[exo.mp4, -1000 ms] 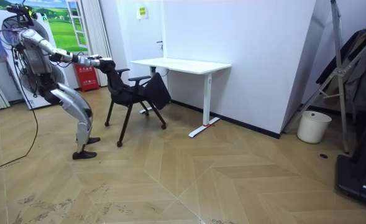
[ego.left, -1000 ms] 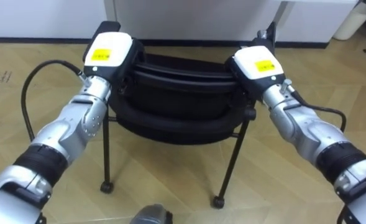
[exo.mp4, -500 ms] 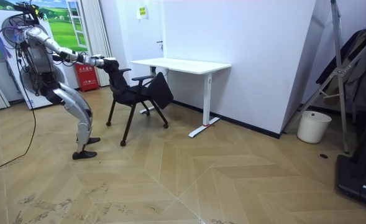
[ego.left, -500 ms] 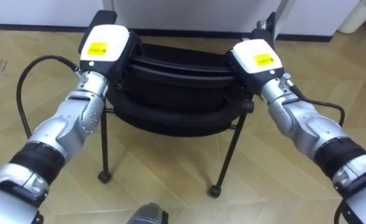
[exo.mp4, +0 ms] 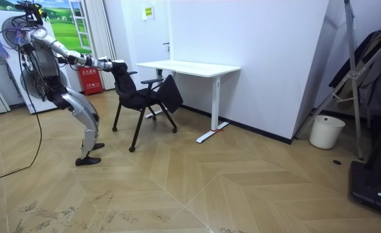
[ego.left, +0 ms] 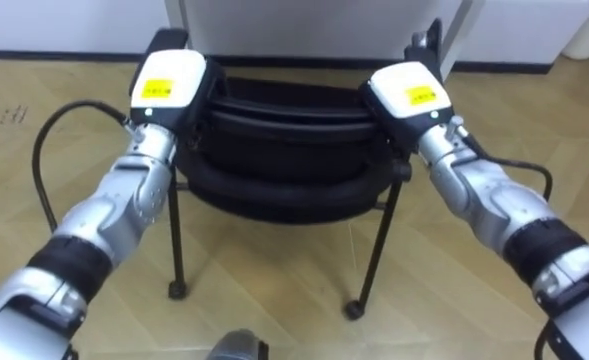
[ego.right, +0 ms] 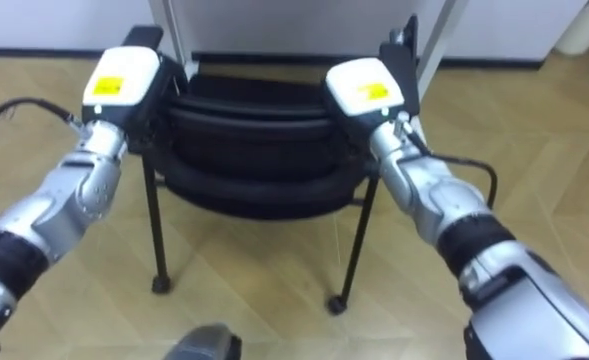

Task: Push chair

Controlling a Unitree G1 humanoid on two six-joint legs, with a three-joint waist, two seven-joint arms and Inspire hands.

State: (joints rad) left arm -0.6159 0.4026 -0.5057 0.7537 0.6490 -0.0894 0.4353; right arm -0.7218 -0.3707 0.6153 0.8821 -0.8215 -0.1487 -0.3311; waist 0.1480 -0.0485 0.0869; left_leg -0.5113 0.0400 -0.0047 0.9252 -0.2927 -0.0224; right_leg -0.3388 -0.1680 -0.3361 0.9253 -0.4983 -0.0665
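Left eye view: left hand (ego.left: pixel 169 88) and right hand (ego.left: pixel 407 95) sit on the top corners of the black padded chair with thin metal legs (ego.left: pixel 289 160). Fingers are hidden over the backrest, so I cannot tell the grip. Room view: the robot leans back behind the chair, which is on wood floor close to the white desk (exo.mp4: pixel 196 67).

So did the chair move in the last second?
Yes. The chair slid a little toward the white desk, pushed from behind. The left hand and right hand stayed on its backrest, and the robot's feet stayed put.
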